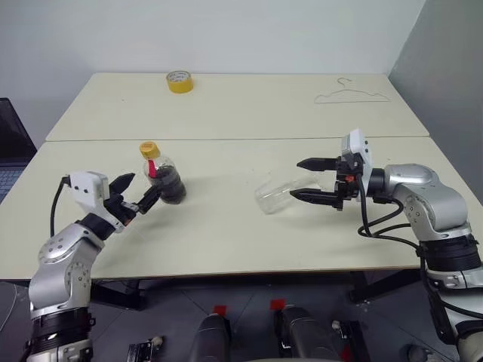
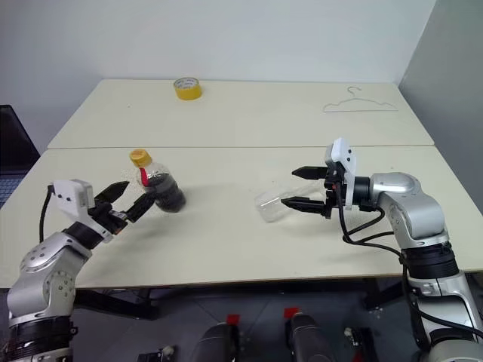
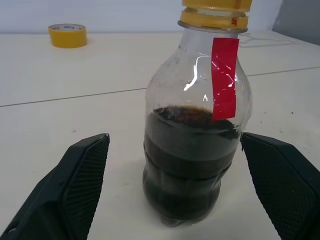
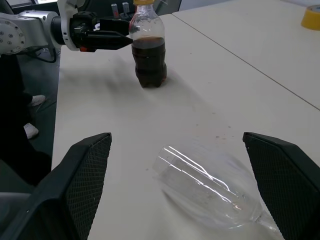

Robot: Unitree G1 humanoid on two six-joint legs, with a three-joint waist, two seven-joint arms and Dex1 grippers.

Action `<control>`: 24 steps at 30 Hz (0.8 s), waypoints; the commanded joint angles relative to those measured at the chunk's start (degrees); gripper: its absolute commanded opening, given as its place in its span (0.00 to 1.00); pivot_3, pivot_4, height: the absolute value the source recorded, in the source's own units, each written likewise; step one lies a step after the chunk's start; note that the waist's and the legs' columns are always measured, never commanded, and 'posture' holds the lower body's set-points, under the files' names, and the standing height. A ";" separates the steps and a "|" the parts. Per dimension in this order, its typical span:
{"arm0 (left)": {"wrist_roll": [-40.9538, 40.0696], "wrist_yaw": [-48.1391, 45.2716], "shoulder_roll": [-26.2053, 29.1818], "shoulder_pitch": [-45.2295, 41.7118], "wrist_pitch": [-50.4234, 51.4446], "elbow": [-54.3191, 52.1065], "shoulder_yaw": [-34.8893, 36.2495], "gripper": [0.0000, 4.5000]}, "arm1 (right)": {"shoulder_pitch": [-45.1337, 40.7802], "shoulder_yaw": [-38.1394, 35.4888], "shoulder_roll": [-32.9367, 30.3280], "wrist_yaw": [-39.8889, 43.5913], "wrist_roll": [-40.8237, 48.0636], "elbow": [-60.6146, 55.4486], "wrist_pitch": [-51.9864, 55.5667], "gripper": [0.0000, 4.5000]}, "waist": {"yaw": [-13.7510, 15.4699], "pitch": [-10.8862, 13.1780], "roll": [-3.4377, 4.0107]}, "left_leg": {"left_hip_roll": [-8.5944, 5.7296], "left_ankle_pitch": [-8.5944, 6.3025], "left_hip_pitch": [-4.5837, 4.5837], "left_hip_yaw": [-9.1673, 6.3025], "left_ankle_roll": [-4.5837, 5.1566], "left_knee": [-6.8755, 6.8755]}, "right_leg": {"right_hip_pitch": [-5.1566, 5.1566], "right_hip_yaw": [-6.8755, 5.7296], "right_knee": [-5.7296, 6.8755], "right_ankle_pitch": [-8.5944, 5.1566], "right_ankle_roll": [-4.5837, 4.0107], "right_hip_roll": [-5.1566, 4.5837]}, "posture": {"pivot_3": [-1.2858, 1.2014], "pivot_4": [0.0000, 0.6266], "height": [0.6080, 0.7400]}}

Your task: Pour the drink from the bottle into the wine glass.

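Bottle (image 3: 195, 150) half-full of drink (image 3: 187, 170); wine glass (image 4: 210, 185) lies empty; both jaws wide.

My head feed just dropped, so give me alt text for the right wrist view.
A clear colourless stemmed wine glass lies on its side on the cream table, between the right gripper's open jaws and untouched by them. Beyond it stands a small clear plastic bottle of dark brown drink, yellow-orange cap on, with the left gripper open just short of it.

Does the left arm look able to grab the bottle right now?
Probably yes. The left pincer is open, its fingers just short of the upright bottle, and nothing stands between them. The wine glass lies well off to the side.
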 commanded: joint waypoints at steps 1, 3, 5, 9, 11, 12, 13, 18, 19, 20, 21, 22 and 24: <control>1.59 0.57 -0.39 -1.94 -1.27 0.42 -1.84 0.98 | -1.39 -0.87 -0.11 -0.24 0.61 -1.63 -0.52 1.00 | 0.07 0.00 0.00 | 0.00 0.00 0.00 -0.01 0.00 -0.01 | 0.00 -0.01 0.00 0.05 0.08 0.00 | 0.52 0.24 1.00; 2.07 0.95 -0.88 -2.69 -1.48 0.98 -2.67 0.98 | -1.43 -0.86 -0.12 -0.33 0.63 -1.59 -0.55 1.00 | 0.18 0.00 0.00 | 0.00 0.00 0.00 -0.02 0.00 -0.01 | 0.00 -0.02 0.00 0.05 0.09 0.00 | 0.52 0.24 1.00; 2.32 1.20 -1.44 -3.44 -1.82 1.62 -3.23 0.98 | -1.50 -0.88 -0.09 -0.43 0.64 -1.57 -0.58 1.00 | 0.18 0.00 0.00 | 0.00 0.00 0.00 -0.02 0.00 0.00 | 0.00 -0.02 0.00 0.06 0.10 0.00 | 0.52 0.24 1.00; 2.82 1.48 -2.56 -4.80 -2.90 3.64 -4.18 0.98 | -1.61 -0.87 0.00 -0.58 0.60 -1.51 -0.62 1.00 | 0.27 0.00 0.00 | 0.00 0.00 0.00 -0.02 0.00 0.00 | 0.00 -0.02 0.01 0.07 0.11 0.00 | 0.52 0.24 1.00; 3.63 1.70 -3.25 -5.57 -4.21 5.33 -4.70 0.98 | -1.59 -0.84 0.12 -0.71 0.63 -1.59 -0.57 1.00 | 0.29 0.00 0.00 | 0.00 0.00 0.00 -0.02 0.00 0.00 | 0.00 -0.02 0.01 0.07 0.11 0.00 | 0.52 0.24 1.00; 4.19 1.83 -3.45 -5.91 -4.96 6.22 -4.97 0.98 | -1.63 -0.81 0.19 -0.76 0.61 -1.56 -0.57 1.00 | 0.30 0.00 0.00 | 0.00 0.00 0.00 -0.02 0.00 0.00 | 0.00 -0.02 0.00 0.07 0.11 0.00 | 0.52 0.24 1.00; 4.81 2.17 -3.86 -6.42 -6.07 7.70 -5.09 0.98 | -1.60 -0.78 0.26 -0.82 0.63 -1.61 -0.55 1.00 | 0.30 0.00 0.00 | -0.01 0.00 0.00 -0.02 0.00 0.00 | 0.00 -0.01 0.00 0.07 0.12 0.00 | 0.52 0.24 1.00; 6.92 2.22 -4.94 -8.64 -10.41 13.64 -5.96 0.98 | -1.60 -0.68 0.48 -1.00 0.58 -1.63 -0.45 1.00 | 0.30 0.00 0.00 | -0.01 0.00 0.00 -0.02 0.00 0.00 | 0.01 -0.02 0.00 0.11 0.16 0.01 | 0.52 0.24 1.00; 7.32 2.05 -5.03 -9.08 -11.15 14.65 -6.25 0.98 | -1.66 -0.66 0.51 -1.01 0.54 -1.52 -0.46 1.00 | 0.30 0.00 0.00 | -0.01 0.00 0.00 -0.02 0.00 0.00 | 0.01 -0.02 0.00 0.11 0.17 0.01 | 0.52 0.24 1.00; 7.66 1.98 -5.11 -9.53 -11.83 15.55 -6.49 0.98 | -1.71 -0.66 0.53 -1.01 0.52 -1.46 -0.47 1.00 | 0.33 0.00 0.00 | -0.01 0.00 0.00 -0.02 0.00 0.00 | 0.01 -0.02 0.00 0.11 0.18 0.01 | 0.52 0.24 1.00; 7.88 1.91 -5.16 -9.88 -12.36 16.24 -6.64 0.98 | -1.75 -0.65 0.55 -1.01 0.50 -1.37 -0.50 1.00 | 0.34 0.00 0.00 | -0.01 0.00 -0.01 -0.03 0.00 0.00 | 0.01 -0.02 0.00 0.12 0.18 0.01 | 0.52 0.24 1.00; 8.02 1.84 -5.21 -10.18 -12.77 16.79 -6.72 0.98 | -1.79 -0.64 0.56 -0.99 0.47 -1.29 -0.52 1.00 | 0.34 0.00 0.00 | -0.01 0.00 -0.01 -0.03 0.00 0.00 | 0.01 -0.02 0.00 0.12 0.19 0.01 | 0.52 0.24 1.00; 8.20 1.61 -5.44 -10.96 -13.74 17.72 -6.88 0.98 | -1.82 -0.65 0.53 -0.98 0.42 -1.23 -0.54 1.00 | 0.33 0.00 0.00 | -0.01 0.00 -0.01 -0.02 0.00 0.01 | 0.02 -0.02 0.00 0.13 0.20 0.00 | 0.52 0.24 1.00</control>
